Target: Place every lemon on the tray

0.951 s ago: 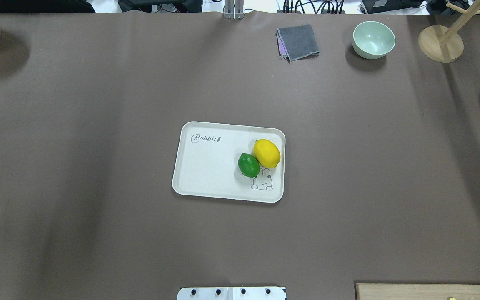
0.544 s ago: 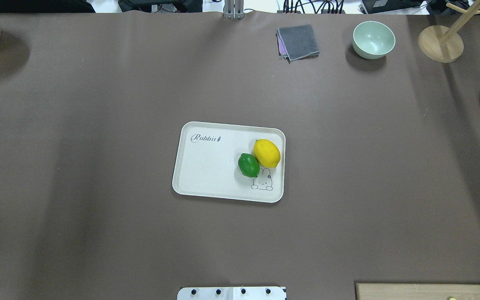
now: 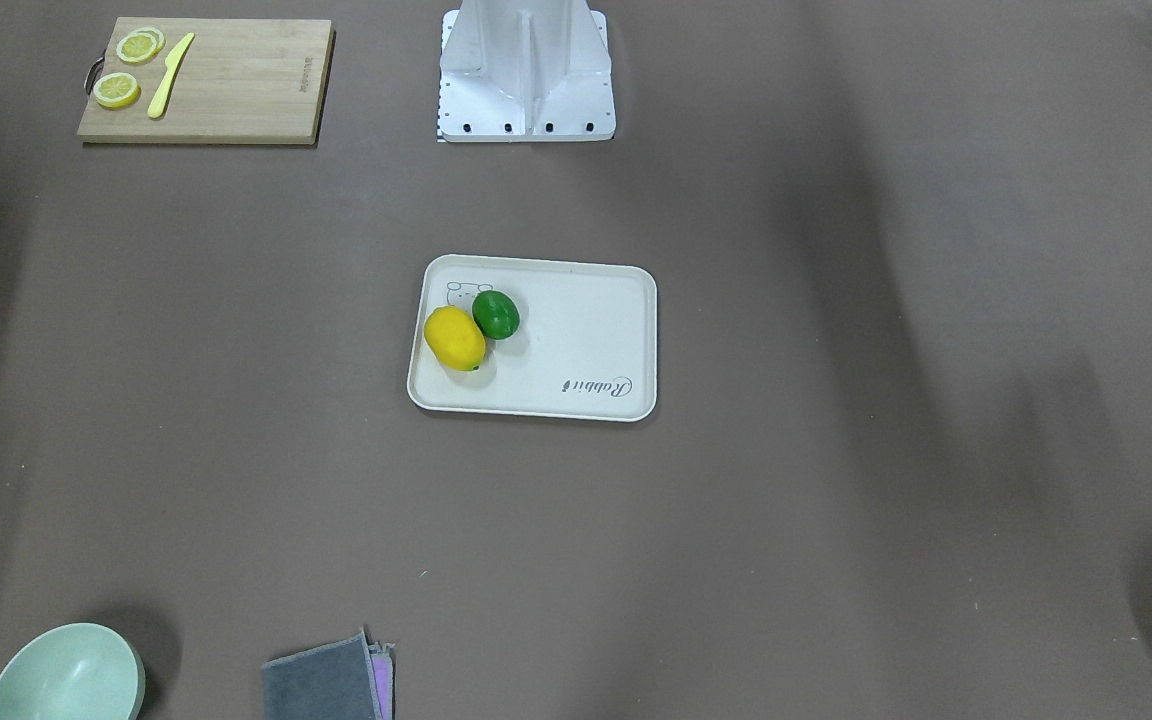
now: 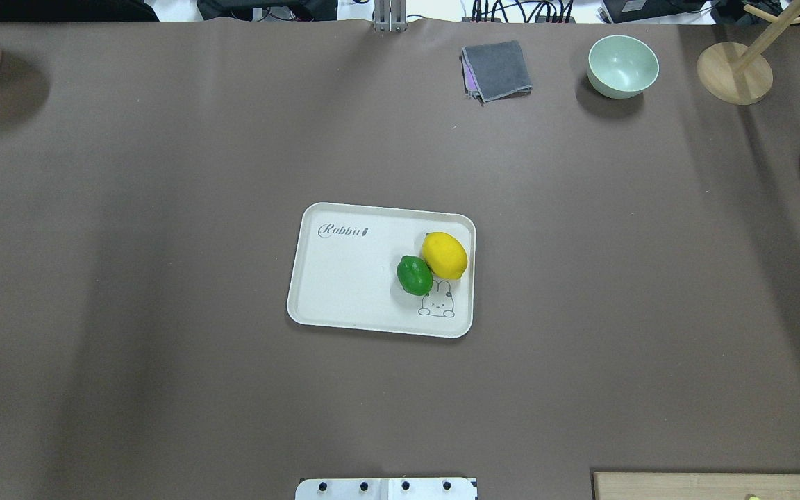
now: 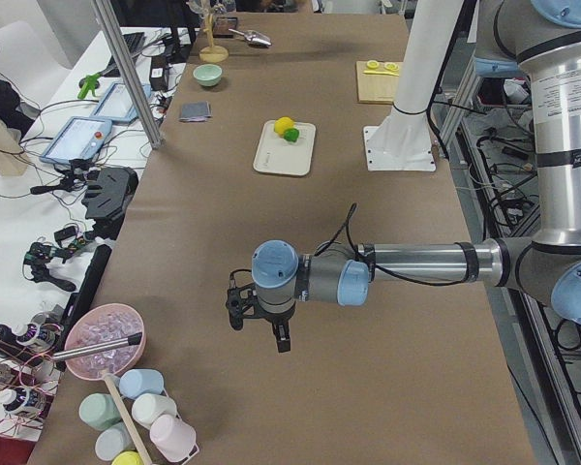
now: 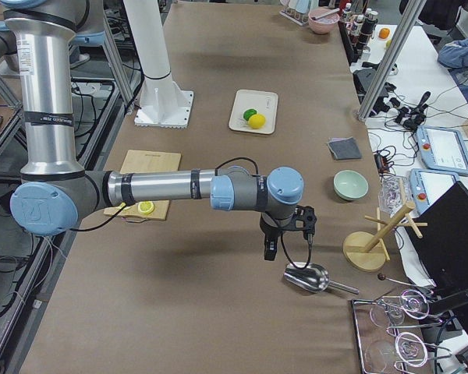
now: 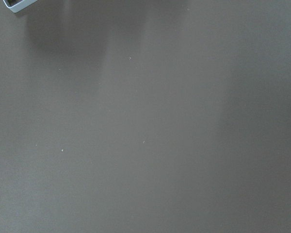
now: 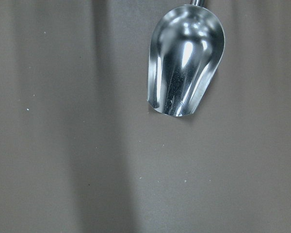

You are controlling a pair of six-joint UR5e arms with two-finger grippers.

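Lemons: the yellow lemon and the green lemon both lie inside the tray, touching each other, near the rabbit drawing at the tray's right end in the overhead view.
Task state: I judge it is finished; you have no more whole lemon to move.
Left gripper: you see it only in the left side view, above bare worktop, well apart from the tray. I cannot tell how far its jaws are open; nothing hangs from it.
Right gripper: you see it only in the right side view, high above the worktop, near a scoop. The state of its jaws I also cannot tell.
Risk: the lemons are egg-shaped and smooth, so if you bump the tray they may roll. The yellow one is close to the rim, which looks low.
Risk: the right gripper may hit the scoop if it goes down.
Materials: the tray is matte cream with rounded corners. The green lemon is glossy. The scoop is polished metal. The worktop has a brown cover with soft wrinkles.
Do not confuse: the slices on the board are not whole lemons.
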